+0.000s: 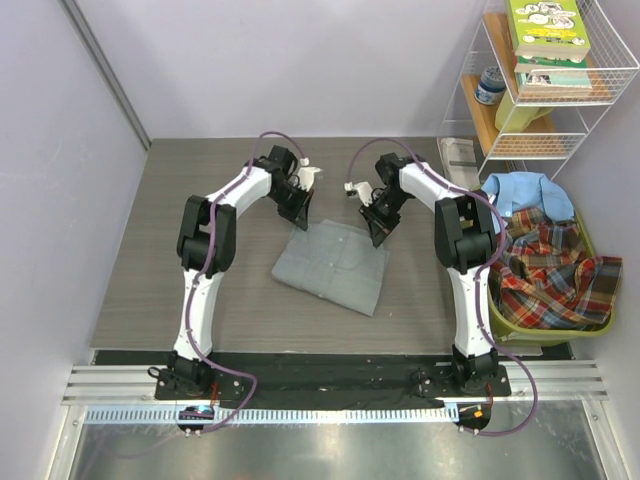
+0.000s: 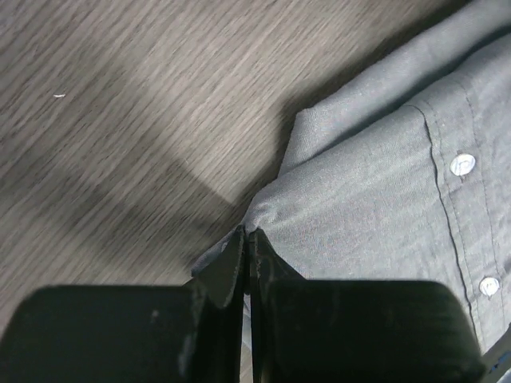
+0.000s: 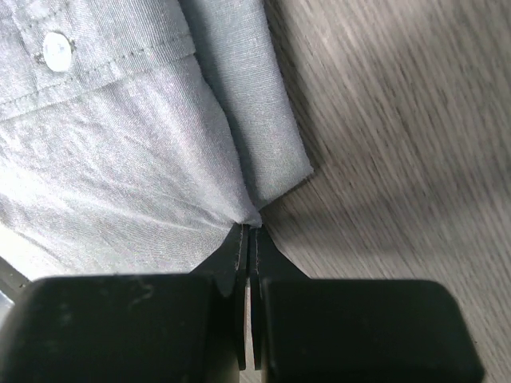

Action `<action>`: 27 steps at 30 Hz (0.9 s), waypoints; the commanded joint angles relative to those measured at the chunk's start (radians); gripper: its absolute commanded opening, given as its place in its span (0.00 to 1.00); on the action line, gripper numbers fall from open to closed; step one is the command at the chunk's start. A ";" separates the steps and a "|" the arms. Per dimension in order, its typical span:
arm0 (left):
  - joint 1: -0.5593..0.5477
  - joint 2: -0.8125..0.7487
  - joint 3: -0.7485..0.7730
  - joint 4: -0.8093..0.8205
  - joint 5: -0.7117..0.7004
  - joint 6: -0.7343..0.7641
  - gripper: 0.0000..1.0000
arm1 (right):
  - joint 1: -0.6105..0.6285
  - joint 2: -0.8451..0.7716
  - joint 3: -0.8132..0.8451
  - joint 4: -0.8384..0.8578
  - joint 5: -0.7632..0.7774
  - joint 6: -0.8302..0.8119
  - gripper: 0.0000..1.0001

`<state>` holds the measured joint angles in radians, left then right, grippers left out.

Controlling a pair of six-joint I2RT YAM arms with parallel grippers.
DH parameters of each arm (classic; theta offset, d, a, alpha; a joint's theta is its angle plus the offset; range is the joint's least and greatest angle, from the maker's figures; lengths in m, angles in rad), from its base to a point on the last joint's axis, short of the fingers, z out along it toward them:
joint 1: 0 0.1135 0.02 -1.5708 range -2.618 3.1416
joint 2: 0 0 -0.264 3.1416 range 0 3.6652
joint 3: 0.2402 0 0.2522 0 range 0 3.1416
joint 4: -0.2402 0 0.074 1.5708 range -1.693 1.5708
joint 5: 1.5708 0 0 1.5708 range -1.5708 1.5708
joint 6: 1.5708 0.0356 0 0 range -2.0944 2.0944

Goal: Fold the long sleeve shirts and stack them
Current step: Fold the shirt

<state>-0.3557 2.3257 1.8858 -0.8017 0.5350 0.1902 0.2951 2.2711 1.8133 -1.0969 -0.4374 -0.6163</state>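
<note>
The grey shirt [image 1: 333, 262] lies folded on the table [image 1: 160, 260], left of the green bin [image 1: 540, 336]. The left gripper [image 2: 246, 239] and the right gripper [image 3: 249, 235] are each clenched on a far corner of it. The plaid shirt [image 1: 545, 275] and the blue shirt [image 1: 520, 192] lie in the bin.

Grey shirt [image 1: 335, 262] is taking up mid-table. Left gripper [image 1: 298, 218] and right gripper [image 1: 381, 235] are pinching its far corners, so both arms are blocking the strip around them. Table [image 1: 170, 260] is lying bare left of the shirt and in front of it. Right side is crowding: green bin [image 1: 520, 335], heaped with plaid shirt [image 1: 550, 275] and blue shirt [image 1: 525, 195], is sitting just beside the right arm, and wire shelf [image 1: 487, 120] is standing at the far-right corner.
</note>
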 commanded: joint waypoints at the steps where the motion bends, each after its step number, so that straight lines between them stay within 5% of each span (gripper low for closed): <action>1: 0.004 0.027 0.007 -0.066 -0.225 -0.012 0.00 | 0.001 -0.037 -0.002 0.066 0.088 -0.040 0.01; 8: 0.011 0.006 -0.063 -0.073 -0.254 0.012 0.00 | -0.053 -0.134 0.037 0.014 0.066 -0.011 0.01; 16: 0.020 -0.006 -0.039 -0.091 -0.159 0.006 0.00 | -0.073 0.008 0.101 0.068 0.020 0.059 0.01; 27: 0.038 -0.221 -0.119 0.058 -0.095 -0.061 0.01 | -0.062 0.038 0.035 0.232 0.169 0.049 0.01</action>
<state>-0.3504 2.2120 1.7870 -0.7998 0.4946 0.1528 0.2432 2.3051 1.8824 -0.9562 -0.4282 -0.5377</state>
